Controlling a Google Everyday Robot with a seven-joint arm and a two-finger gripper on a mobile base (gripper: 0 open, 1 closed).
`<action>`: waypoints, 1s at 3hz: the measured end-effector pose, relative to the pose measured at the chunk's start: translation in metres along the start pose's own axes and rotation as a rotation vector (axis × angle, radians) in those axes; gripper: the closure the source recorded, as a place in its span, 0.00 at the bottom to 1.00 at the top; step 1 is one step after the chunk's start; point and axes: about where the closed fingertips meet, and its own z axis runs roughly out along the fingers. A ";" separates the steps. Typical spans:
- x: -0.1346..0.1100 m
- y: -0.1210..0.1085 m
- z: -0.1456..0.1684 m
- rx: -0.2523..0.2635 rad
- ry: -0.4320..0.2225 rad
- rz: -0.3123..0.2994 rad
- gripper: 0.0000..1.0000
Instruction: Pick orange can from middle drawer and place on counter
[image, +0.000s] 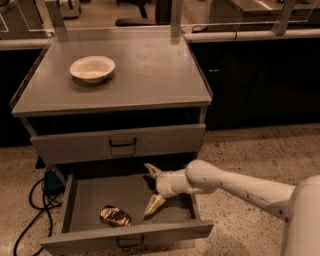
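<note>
place: looks like a lab or workshop room | evidence: grey metal drawer cabinet (75, 147), speckled hard floor (260, 150), long pale-edged worktop (250, 36) over dark cupboards (260, 80), black cables (31, 196) on the floor | my end effector (153, 187): fingers spread, inside the pulled-out middle drawer (165, 231)

You can read no lettering, number, brand or sign anywhere in this view. The can (115, 216), lying in the pulled-out drawer (95, 192), shows only a crumpled, shiny skin; any print on it is too small to tell. The table (150, 75) and the bowl (92, 68) standing on it show plain surfaces, as does the closed drawer front above. The hand (151, 187) hangs over the right part of the open drawer, its two fingers spread apart, to the right of the can and clear of it; its pale shell is likewise plain.
</note>
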 end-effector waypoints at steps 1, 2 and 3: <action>0.003 0.007 0.014 -0.013 -0.013 0.017 0.00; 0.002 0.006 0.011 -0.020 0.048 0.017 0.00; 0.004 0.007 0.007 -0.032 0.213 -0.024 0.00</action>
